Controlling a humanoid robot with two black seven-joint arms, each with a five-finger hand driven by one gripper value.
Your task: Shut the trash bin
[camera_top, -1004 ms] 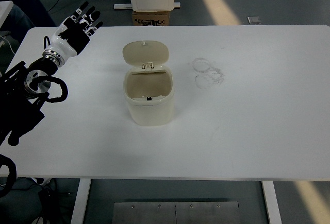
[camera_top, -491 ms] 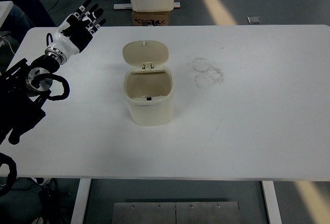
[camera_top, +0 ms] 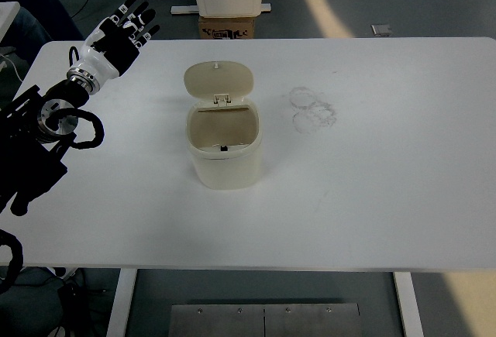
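— Moved much? 
— Slightly: the left hand (camera_top: 118,36) has risen toward the table's (camera_top: 387,159) far left corner since a second ago, fingers spread, holding nothing. 
— And the bin? 
— The trash bin (camera_top: 224,147) stands left of the table's centre, lid (camera_top: 219,80) tipped up and back, well apart from the hand.

Small cream plastic trash bin (camera_top: 224,155) with rounded corners, upright on the white table, left of centre. Open: hinged oval lid (camera_top: 219,79) of the same cream plastic raised at the far rim, standing nearly vertical, inner face toward the camera. Tan-shadowed inside visible, with a small dark latch at the near rim.
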